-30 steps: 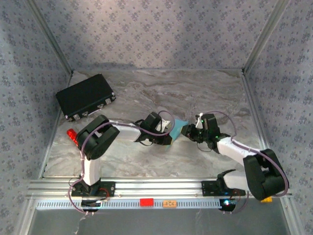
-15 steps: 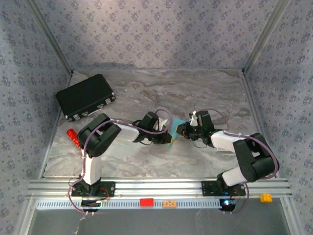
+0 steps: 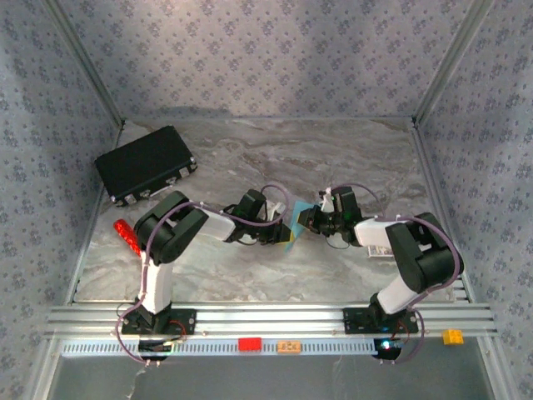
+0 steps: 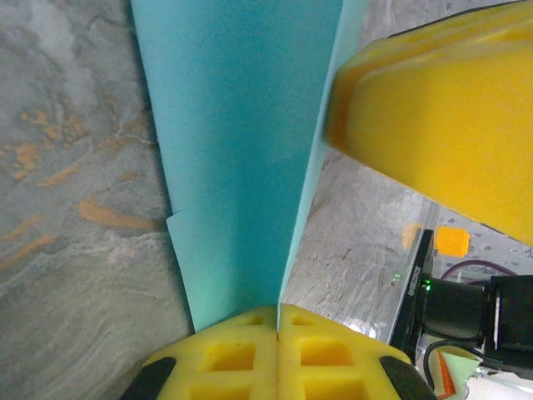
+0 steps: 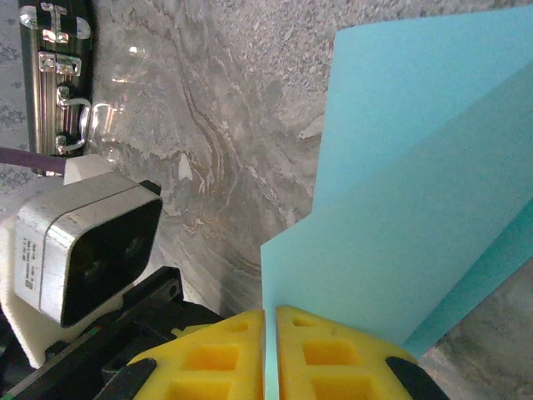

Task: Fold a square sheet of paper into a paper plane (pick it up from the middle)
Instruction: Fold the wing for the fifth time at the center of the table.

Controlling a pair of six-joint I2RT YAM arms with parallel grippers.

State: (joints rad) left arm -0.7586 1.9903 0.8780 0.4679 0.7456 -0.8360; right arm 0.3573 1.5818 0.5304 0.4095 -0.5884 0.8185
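Far left, back of the table (image 3: 333,150): black case (image 3: 146,164), lying flat. Red stick (image 3: 127,234) is in front of it by the left edge, well apart from me.

My left gripper (image 3: 279,230) is at mid-table, pointing right. On the left wrist cam its yellow pads (image 4: 277,321) are pressed together on the near edge of the paper (image 4: 241,150).

The paper (image 3: 293,225) sits between my two grippers, stood on edge with a fold in it. One flap overlaps the other. I can't tell if its bottom edge touches the table.

My right gripper (image 3: 305,219) faces left, just beside the left one. On the right wrist cam its pads (image 5: 271,321) are either side of the paper (image 5: 400,167), not yet closed on it, only a thin slit between them.
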